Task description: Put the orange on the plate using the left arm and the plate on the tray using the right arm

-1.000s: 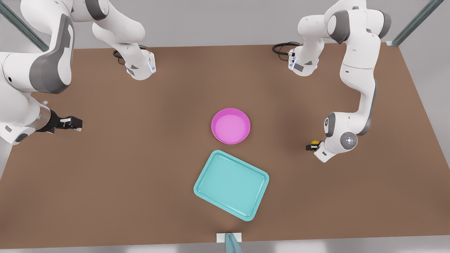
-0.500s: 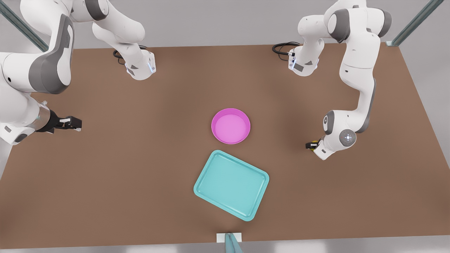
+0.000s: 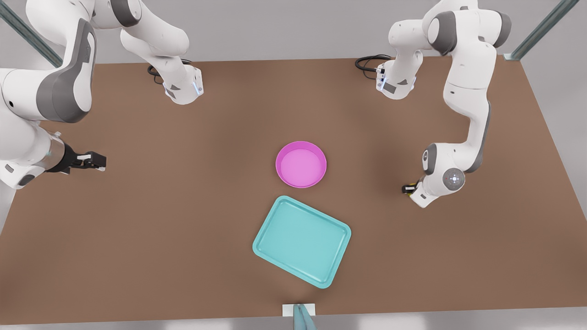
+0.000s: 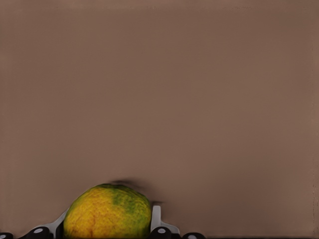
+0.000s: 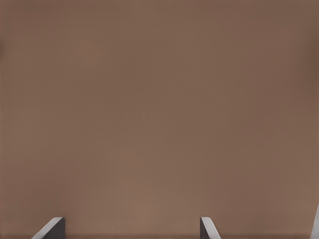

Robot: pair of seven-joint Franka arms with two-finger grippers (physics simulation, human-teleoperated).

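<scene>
Fingers of the left gripper (image 4: 107, 234) pinch the orange (image 4: 107, 213) at its widest girth, well to the front view's right of the plate (image 3: 301, 164). Firm, round and probably light, it may roll if squeezed off-centre. The right gripper (image 3: 93, 161) waits spread and empty, far on the plate's opposite side; the tray (image 3: 301, 240) lies just beside the plate.

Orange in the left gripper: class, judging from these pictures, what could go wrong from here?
1. The orange sits between the left gripper's fingers at their tips; being round, it might slip out on the way to the plate.
2. The plate has a raised rim; a low carry could clip it.
3. The tray lies close beside the plate, so a stray orange could land there. The right gripper waits open, far off.
</scene>
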